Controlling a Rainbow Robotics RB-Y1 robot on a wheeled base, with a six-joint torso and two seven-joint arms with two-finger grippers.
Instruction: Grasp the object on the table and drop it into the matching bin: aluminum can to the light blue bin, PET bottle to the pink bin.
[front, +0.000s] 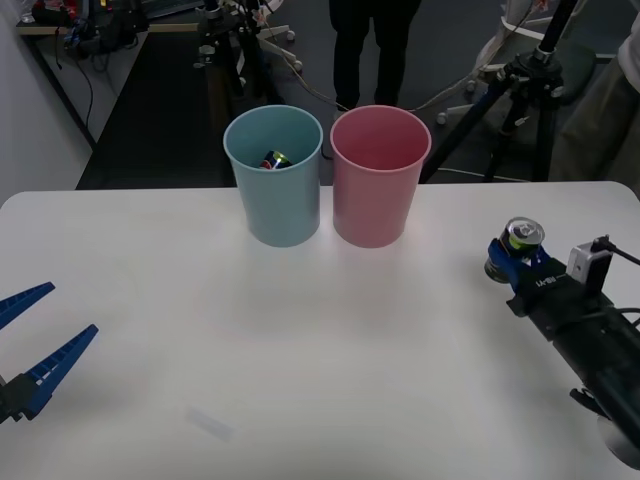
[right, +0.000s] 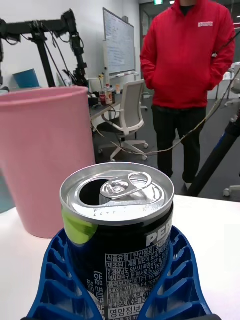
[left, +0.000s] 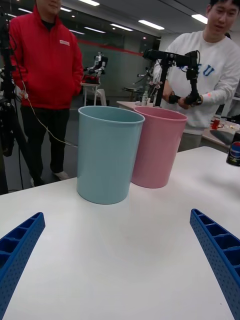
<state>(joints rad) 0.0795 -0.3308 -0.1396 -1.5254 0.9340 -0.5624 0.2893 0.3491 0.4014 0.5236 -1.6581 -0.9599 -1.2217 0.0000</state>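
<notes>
Far left, near edge of the table (front: 320, 400): your left gripper (front: 30, 345) hovers well above the white top with its two blue ribbed fingers (left: 215, 255) spread wide and holding nothing; treat this arm as idle.

Centre, far side: the light blue bin (front: 273, 175) stands upright, touching or just beside the pink bin (front: 380, 175) on its right. A dark can (front: 274, 160) already lies inside the blue bin. Both bins sit well apart from either gripper.

Right, near the table's right edge: the can (front: 518, 248) you are after is held upright, its silver pull-tab top (right: 117, 192) open, with a yellow-green band under the rim. Your right gripper (front: 517, 268) has its blue fingers (right: 180, 280) closed around the body of the can, one on each side; the right wrist view shows the ribs cupping the dark wall. The can's base is clear of the table.

Handling, as a judgement: an opened can of this kind is probably light, with thin walls that dent under a hard squeeze and a smooth, somewhat slippery skin. A hold across the middle of the body, below the rim, is the sound one, and the ribbed pads should help against slipping. Keep it upright in case liquid remains. The likely step in hand is the carry left to the blue bin, past the pink one.
</notes>
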